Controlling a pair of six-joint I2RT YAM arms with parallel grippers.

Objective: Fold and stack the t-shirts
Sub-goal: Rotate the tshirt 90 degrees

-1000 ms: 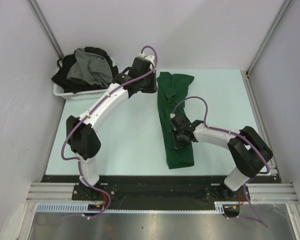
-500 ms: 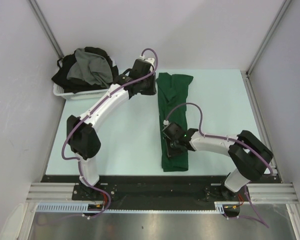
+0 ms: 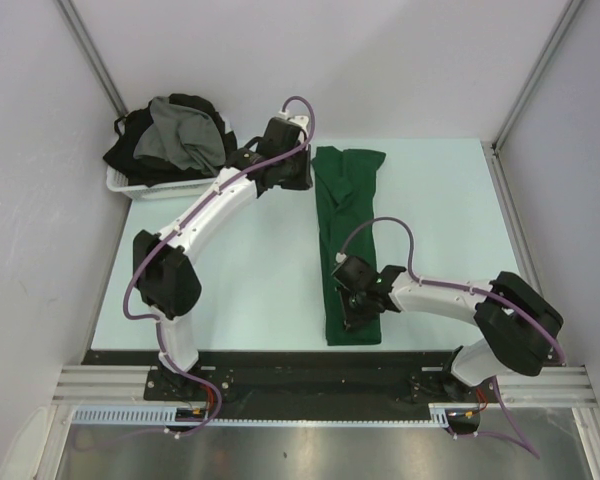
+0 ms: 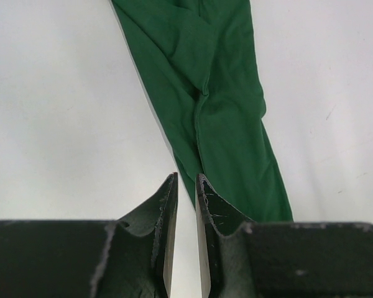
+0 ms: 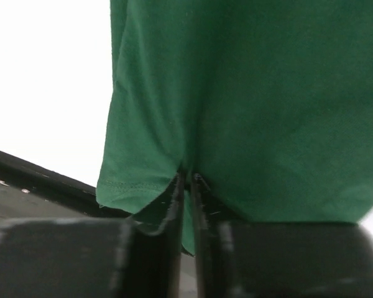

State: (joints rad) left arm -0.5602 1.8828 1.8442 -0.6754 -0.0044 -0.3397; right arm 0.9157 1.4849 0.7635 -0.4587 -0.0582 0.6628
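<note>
The right fingers (image 5: 174, 205) are pinched shut on the green t-shirt (image 3: 348, 215) near its hem. The left fingers (image 4: 165, 211) stand slightly apart, holding nothing.

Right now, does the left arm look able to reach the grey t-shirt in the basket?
Probably yes. The grey t-shirt lies uncovered on top of the pile in the white basket, and the left arm passes right beside it, with nothing between them.

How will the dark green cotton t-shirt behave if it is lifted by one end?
Probably floppy: the dark green cotton t-shirt lies in soft wrinkles, so it should droop and unfold. Likely light and thin: the right fingers are almost shut on its fabric.
</note>
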